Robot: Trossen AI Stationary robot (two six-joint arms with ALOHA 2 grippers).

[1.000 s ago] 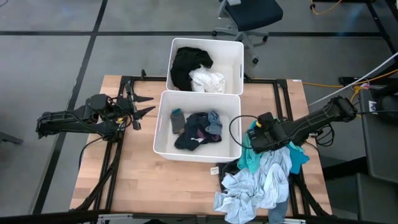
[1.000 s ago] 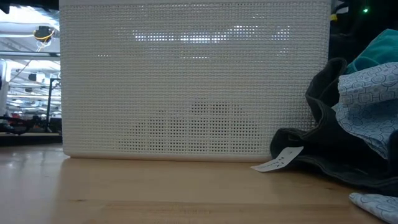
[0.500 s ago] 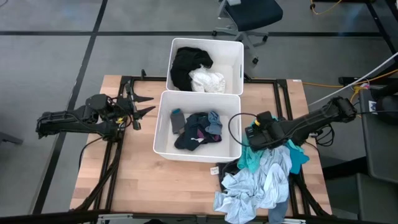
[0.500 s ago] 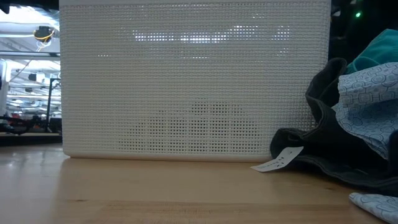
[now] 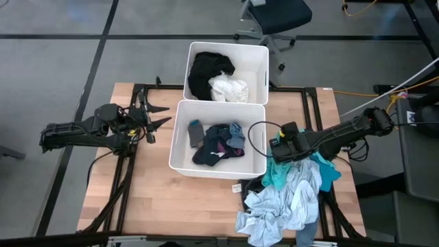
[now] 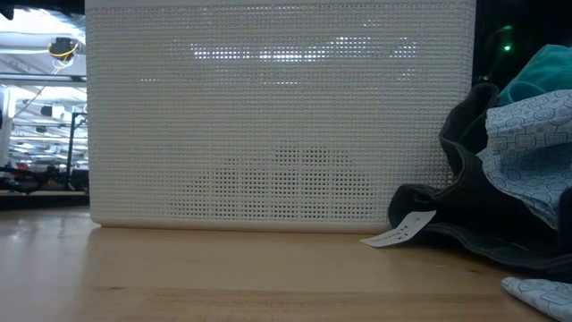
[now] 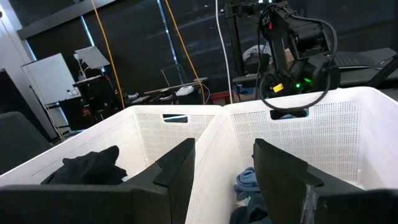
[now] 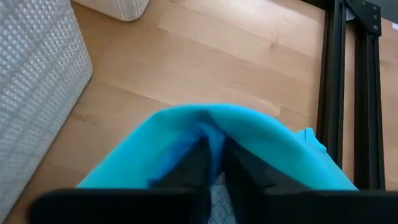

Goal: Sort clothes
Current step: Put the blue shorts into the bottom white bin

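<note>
On the table's (image 5: 144, 199) near right corner lies a limp heap of light blue garments (image 5: 281, 206), and just beyond it the right pincer (image 8: 211, 163) is closed on a bunched fold of the teal garment (image 8: 249, 140). It looks light, soft and floppy, likely to drape and snag its neighbours, so a high central pinch suits it. Farther off, a small pile of mostly dark clothes lies in the near bin (image 5: 180, 147), and the left pincer (image 5: 159, 115) waits spread beside it.

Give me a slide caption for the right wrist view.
Right tool pinching a teal garment above the wooden table.
</note>
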